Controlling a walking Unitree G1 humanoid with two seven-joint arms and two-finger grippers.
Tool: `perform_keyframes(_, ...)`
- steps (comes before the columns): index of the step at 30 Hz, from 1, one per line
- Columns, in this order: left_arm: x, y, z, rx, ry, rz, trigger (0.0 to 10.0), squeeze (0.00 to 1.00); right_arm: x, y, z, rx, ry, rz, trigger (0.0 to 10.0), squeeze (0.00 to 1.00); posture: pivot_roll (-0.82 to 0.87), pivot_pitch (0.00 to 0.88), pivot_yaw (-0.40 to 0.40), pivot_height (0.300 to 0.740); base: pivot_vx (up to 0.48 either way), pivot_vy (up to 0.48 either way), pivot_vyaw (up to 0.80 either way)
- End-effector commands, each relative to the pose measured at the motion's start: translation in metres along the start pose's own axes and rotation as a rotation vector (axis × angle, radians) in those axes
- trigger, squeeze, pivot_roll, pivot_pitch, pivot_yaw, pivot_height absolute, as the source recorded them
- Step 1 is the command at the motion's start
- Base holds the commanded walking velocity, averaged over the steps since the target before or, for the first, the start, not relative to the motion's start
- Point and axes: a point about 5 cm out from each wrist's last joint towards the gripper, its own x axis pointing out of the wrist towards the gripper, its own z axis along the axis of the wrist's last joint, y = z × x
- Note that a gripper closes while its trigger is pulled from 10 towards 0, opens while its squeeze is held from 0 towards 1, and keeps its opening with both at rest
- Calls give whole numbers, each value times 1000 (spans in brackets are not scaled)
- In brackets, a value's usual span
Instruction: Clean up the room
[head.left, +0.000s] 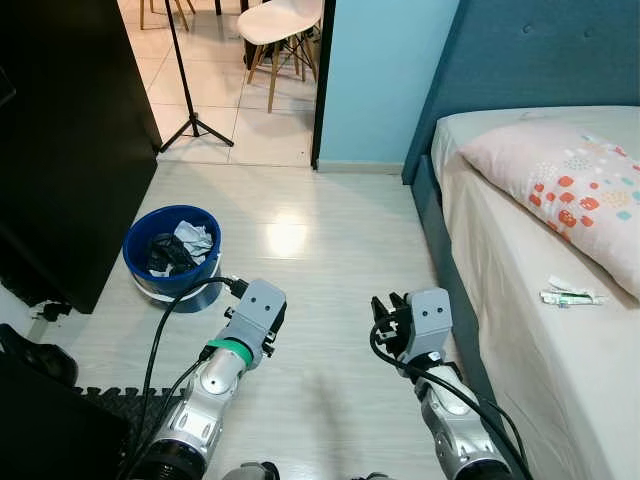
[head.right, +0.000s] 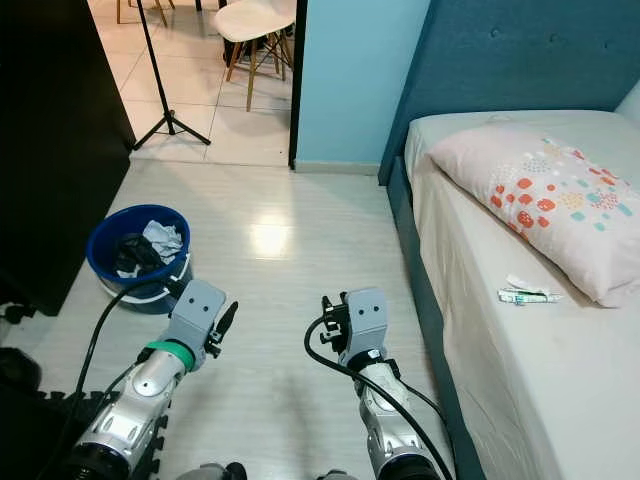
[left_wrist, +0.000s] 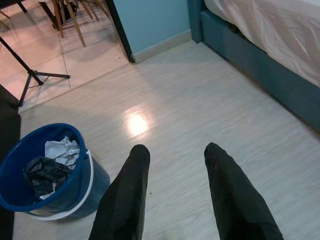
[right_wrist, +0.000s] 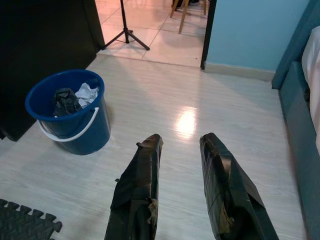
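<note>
My left pincer (left_wrist: 172, 160) and right pincer (right_wrist: 182, 150) hang side by side over the floor (head.left: 320, 250), apart from each other, fingers spread. A bucket (head.left: 172, 255) stands on the floor ahead to my left, beside a cabinet (head.left: 60, 150), with crumpled rubbish (head.left: 178, 248) in it. The bed (head.left: 540, 300) runs along my right, a pillow (head.left: 570, 180) on it toward the headboard (head.left: 540, 50) and a small wrapper (head.left: 570, 294) nearer me. Beyond the doorway ahead stand a tripod (head.left: 190, 90) and a chair (head.left: 283, 30).
</note>
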Motion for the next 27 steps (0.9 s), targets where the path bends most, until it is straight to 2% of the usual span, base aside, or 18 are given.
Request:
perform_keyframes(1, -1, -3, -2, -1, -1, -9, 10000, 0, -2, 0, -4, -3, 17, 0, 10000, 0, 19, 48, 22, 740, 0, 0, 0)
perform_keyframes(4, -2, -4, -1, 5, -11, -9, 10000, 0, -2, -1, -4, -1, 18, -1, 10000, 0, 19, 45, 21, 740, 0, 0, 0)
perform_keyframes(6, -1, -3, 1, 20, -24, -4, 10000, 0, -1, 0, -6, 35, 33, -2, 10000, 0, 17, 44, 22, 740, 465, 0, -784)
perform_keyframes(10, -1, -3, 1, 19, -24, -4, 10000, 0, -1, -1, -5, 6, 24, -2, 10000, 0, 16, 41, 22, 740, 464, 0, -764)
perform_keyframes(27, 0, -2, 1, 33, -25, 2, 10000, 0, 1, 1, -3, 1, 13, 8, 10000, 0, 19, 42, 24, 740, 465, 0, 0)
